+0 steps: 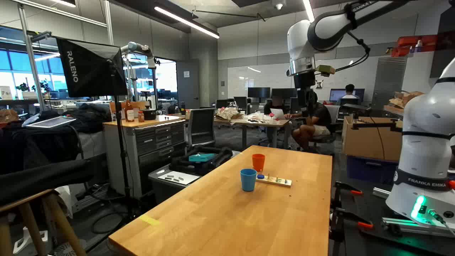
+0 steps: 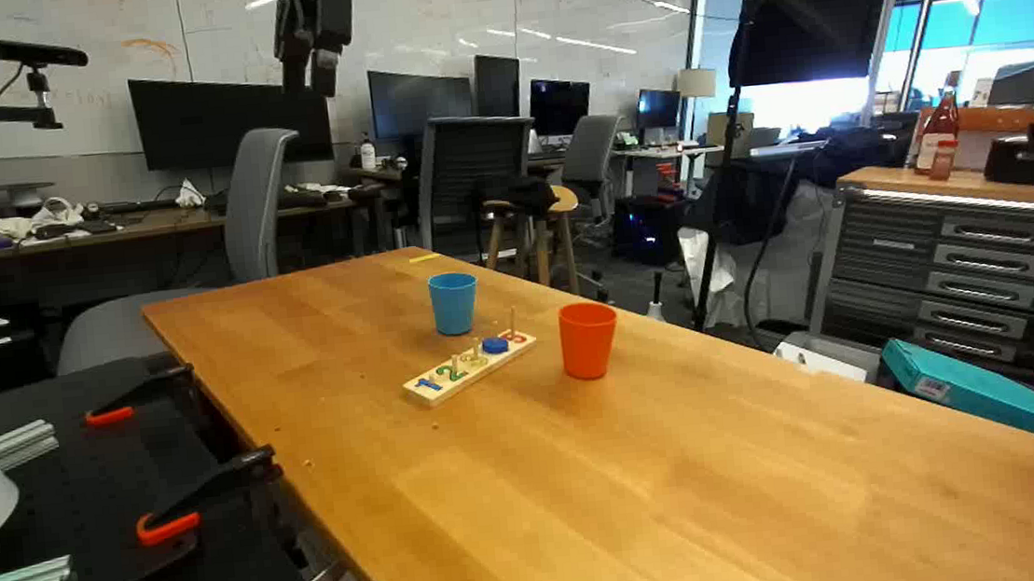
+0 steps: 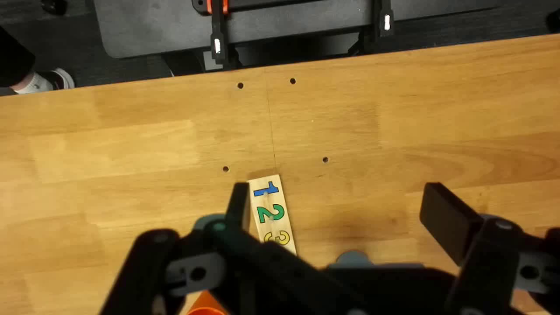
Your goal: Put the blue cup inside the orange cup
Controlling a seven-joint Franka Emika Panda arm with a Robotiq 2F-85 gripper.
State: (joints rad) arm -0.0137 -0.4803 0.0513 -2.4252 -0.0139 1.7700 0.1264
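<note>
The blue cup (image 1: 248, 180) stands upright on the wooden table; it also shows in an exterior view (image 2: 454, 303). The orange cup (image 1: 258, 162) stands upright apart from it and shows in an exterior view (image 2: 588, 340). In the wrist view only a bit of the orange cup (image 3: 205, 305) shows at the bottom edge, and the blue cup is hidden. My gripper (image 1: 306, 105) hangs high above the table, well above both cups, as an exterior view (image 2: 311, 79) also shows. In the wrist view the gripper (image 3: 339, 205) is open with wide-apart fingers and nothing between them.
A wooden number board (image 2: 468, 370) with short pegs and a blue disc (image 2: 495, 346) lies between the cups; it also shows in the wrist view (image 3: 273, 214). Clamps (image 2: 168, 522) sit along the table edge on the robot's side. The table (image 1: 227, 227) has a yellow tape mark (image 1: 150, 220).
</note>
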